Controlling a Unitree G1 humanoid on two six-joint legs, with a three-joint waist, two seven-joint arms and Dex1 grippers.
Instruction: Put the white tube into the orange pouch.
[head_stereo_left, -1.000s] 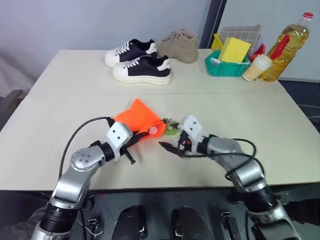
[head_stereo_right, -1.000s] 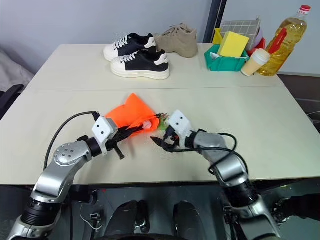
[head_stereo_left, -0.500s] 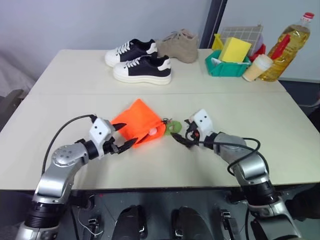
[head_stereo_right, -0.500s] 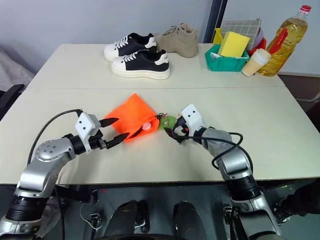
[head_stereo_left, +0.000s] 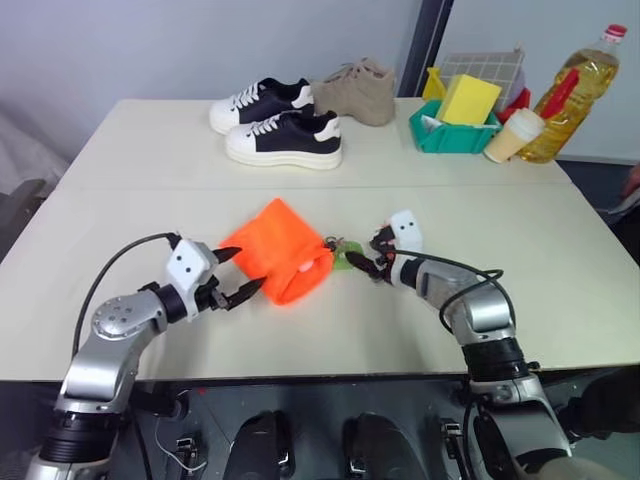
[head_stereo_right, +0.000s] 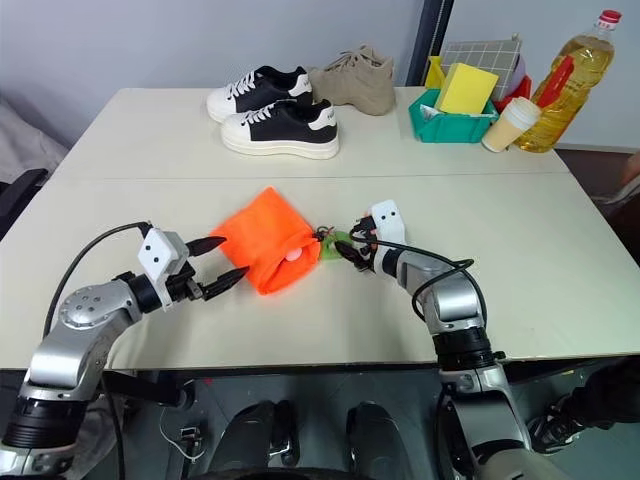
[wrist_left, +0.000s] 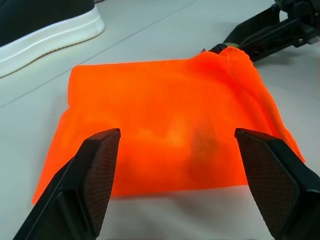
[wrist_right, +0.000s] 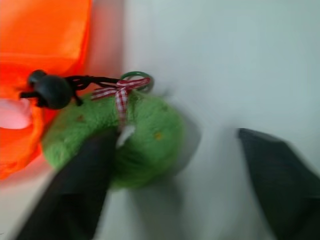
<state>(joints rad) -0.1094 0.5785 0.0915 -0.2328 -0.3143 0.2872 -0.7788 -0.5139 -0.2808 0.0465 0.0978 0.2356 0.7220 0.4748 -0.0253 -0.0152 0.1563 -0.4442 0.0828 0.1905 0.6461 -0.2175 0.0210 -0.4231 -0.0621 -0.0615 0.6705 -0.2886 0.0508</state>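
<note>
Orange pouch (head_stereo_right: 268, 242) flat on table, white tube's end (head_stereo_right: 293, 256) showing at its mouth, looks mostly in; left gripper (head_stereo_right: 221, 263) wide and empty, right gripper (head_stereo_right: 354, 247) part-open at green tag (wrist_right: 122, 136)

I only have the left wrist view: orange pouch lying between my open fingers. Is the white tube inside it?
Observer: Mostly. A pale end of the white tube shows in the mouth of the orange pouch.
Operator: Where's the right hand?
Observer: The right hand is at the pouch mouth, open, with the green tag partly between its fingers.
Operator: Anything crowding the pouch's far side?
Observer: No. The black-and-white sneakers stand well back, apart from the pouch.
</note>
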